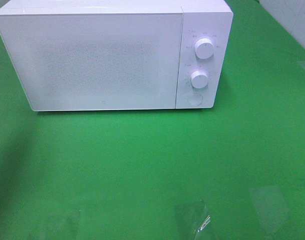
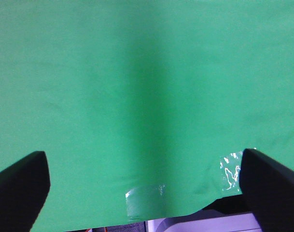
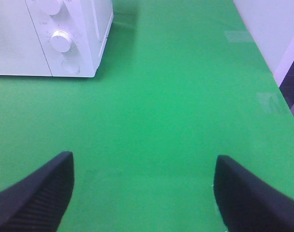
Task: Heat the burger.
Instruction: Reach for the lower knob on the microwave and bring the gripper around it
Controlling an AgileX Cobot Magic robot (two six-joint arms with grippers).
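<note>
Although the task is about the burger, it does not show in any of the three views. It is not on the green table (image 1: 142, 170) in front of the microwave (image 1: 92, 60), and the door (image 1: 87, 65) is shut and milky, so I cannot tell whether it lies inside.

Both tools are empty. The left gripper (image 2: 143, 162) has its two dark fingers spread wide, with only green cloth and a piece of clear tape (image 2: 144, 199) under it. The microwave is not in its view, so I cannot place it against the microwave. The right gripper (image 3: 143, 159) is also spread wide and holds nothing. It hangs over the table in front of the microwave, toward the control-panel end, well apart from the panel.

I judge the step in hand is at the panel: the round button (image 1: 195, 99) under the lower knob (image 1: 199, 79) probably releases the door, and the upper knob (image 1: 204, 48) sits above both. The right gripper is the natural one for this work. To do it well, it should first narrow its fingers and come straight at the button, then press with one fingertip only — a wide gripper may catch the lower knob just above. The push should be gentle, because the microwave stands free on the cloth and could slide backward.
</note>
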